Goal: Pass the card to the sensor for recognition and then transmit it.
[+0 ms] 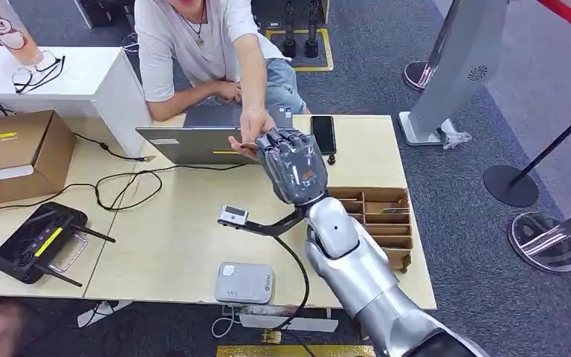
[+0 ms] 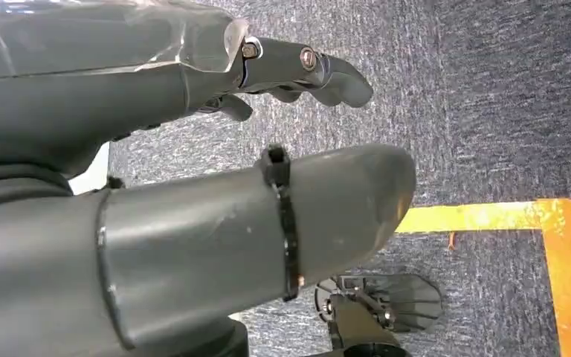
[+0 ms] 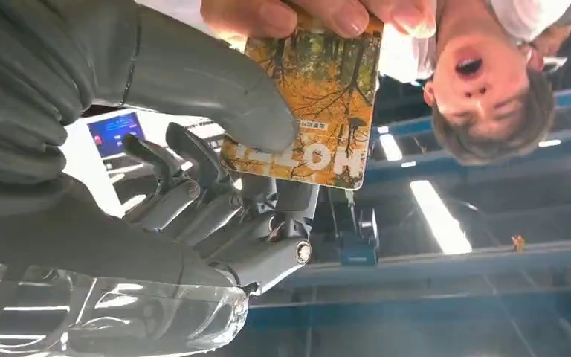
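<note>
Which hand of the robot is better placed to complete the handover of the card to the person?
The right hand: its thumb presses the card, and the person's hand grips the card's other end. The left hand hangs over the carpet.

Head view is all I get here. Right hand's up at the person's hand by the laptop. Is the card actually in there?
Observer: Yes. The right wrist view shows an orange card with autumn trees printed on it, pinched between the right hand's thumb and fingers.
Operator: Has the person got it too?
Observer: Yes, the person's fingers grip the card's far edge, so both hold it.
Operator: Left hand?
Observer: The left hand holds nothing and hangs over grey carpet with a yellow tape line.
</note>
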